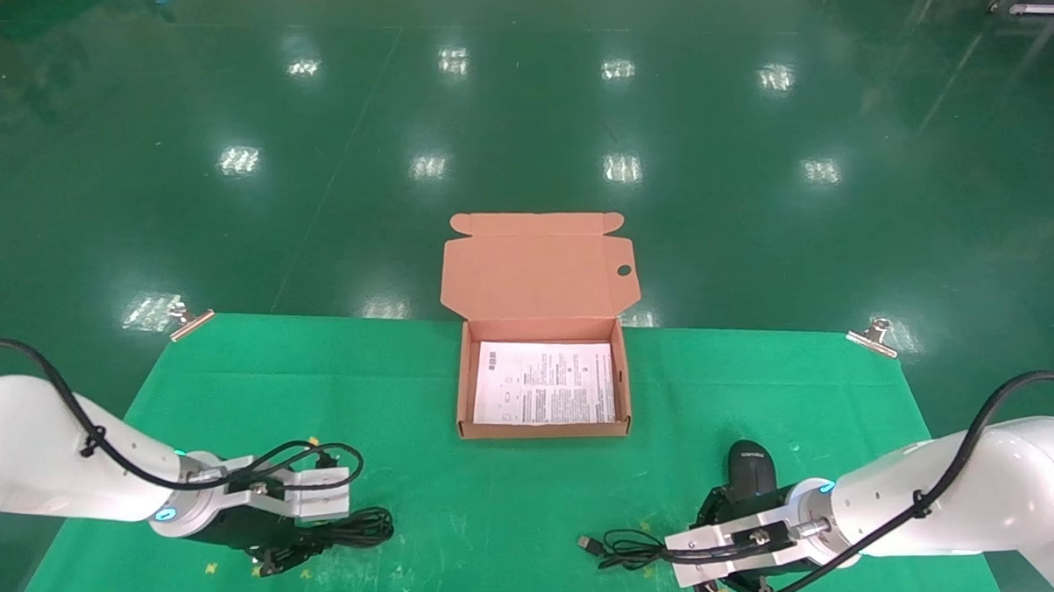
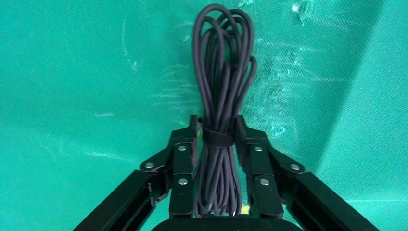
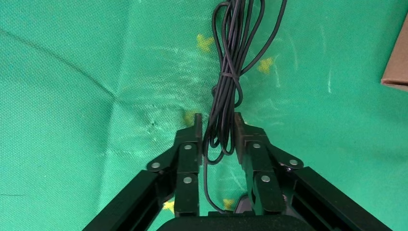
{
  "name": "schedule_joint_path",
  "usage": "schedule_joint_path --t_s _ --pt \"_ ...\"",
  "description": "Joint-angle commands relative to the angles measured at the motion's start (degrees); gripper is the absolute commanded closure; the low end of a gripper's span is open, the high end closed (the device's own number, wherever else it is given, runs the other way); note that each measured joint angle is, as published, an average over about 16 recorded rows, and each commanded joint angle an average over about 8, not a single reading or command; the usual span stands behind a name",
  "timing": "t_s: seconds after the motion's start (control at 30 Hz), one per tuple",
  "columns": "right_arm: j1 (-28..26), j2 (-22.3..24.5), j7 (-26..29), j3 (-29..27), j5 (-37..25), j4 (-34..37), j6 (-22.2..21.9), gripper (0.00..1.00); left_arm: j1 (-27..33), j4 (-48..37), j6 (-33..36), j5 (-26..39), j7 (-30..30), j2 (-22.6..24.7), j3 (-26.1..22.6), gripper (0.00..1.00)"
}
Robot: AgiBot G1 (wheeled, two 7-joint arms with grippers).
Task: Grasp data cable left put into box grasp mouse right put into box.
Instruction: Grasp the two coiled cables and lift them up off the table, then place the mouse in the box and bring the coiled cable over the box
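1. Fingers of the left gripper [image 2: 219,139] sit low over the bench [image 1: 517,507], one on each side of the data cable [image 2: 222,86]; they look closed against the bundle at its dark strap, though I cannot tell how firm the hold is.
2. The data cable's long axis runs straight out from between these fingers, so the grip crosses the bundle's narrow width near the middle of its length. In the head view the bundle [image 1: 355,528] lies on the green cloth at the left front, pointing roughly toward the centre.
3. The box [image 1: 543,387] stands open at the middle of the bench, farther from the robot and to the right of the left gripper [image 1: 278,559], lid hinged up behind, a white printed sheet [image 1: 543,383] on its floor.
4. The right gripper [image 3: 216,132] is down at the right front with fingers partly open, straddling only the mouse's thin cord [image 3: 226,82], which runs lengthwise between them.
5. The mouse [image 1: 750,468] lies just beyond the right gripper [image 1: 734,578] toward the box, its long axis pointing away from the robot.
6. My judgement: the left arm is nearer the cable and must lift, then carry it forward and right into the box.
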State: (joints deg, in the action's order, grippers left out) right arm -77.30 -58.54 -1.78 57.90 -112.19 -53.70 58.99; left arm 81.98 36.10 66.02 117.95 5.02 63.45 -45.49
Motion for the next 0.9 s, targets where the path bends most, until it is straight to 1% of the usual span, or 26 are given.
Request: schedule_joint_path --t_s 0.03,0.23,0.4,0.57,0.67,0.77,0.9 --pt "0.0 0.0 0.0 0.0 0.0 0.0 0.0 1.00 0.0 0.0 0.0 0.0 0.0 0.0 0.0 1.00" --pt "-0.2 0.3 0.2 -0.3 0.4 -0.1 -0.1 1.00 0.2 0.4 0.0 0.0 -0.2 -0.3 0.1 1.00" --pt "-2.2 3.0 1.4 -2.6 2.3 -2.5 -0.4 1.00 1.5 3.5 0.0 -0.7 -1.0 -2.4 0.9 1.00" --pt "-6.5 7.3 4.9 -5.8 3.0 -7.5 -0.7 1.00 3.4 10.9 -0.4 -1.1 -0.6 -6.0 2.5 1.00" --pt "-9.8 8.7 6.8 -7.4 2.5 -10.3 -1.1 1.00 4.6 16.3 -1.2 -0.6 0.9 -7.7 3.4 1.00" --pt "-13.3 8.6 7.4 -8.8 1.9 -11.8 -1.9 1.00 5.8 21.1 -2.5 0.6 2.9 -8.7 4.2 1.00" --pt "-17.6 6.4 6.5 -10.4 2.3 -11.2 -3.7 1.00 7.8 25.5 -4.9 2.9 5.7 -8.6 5.2 1.00"
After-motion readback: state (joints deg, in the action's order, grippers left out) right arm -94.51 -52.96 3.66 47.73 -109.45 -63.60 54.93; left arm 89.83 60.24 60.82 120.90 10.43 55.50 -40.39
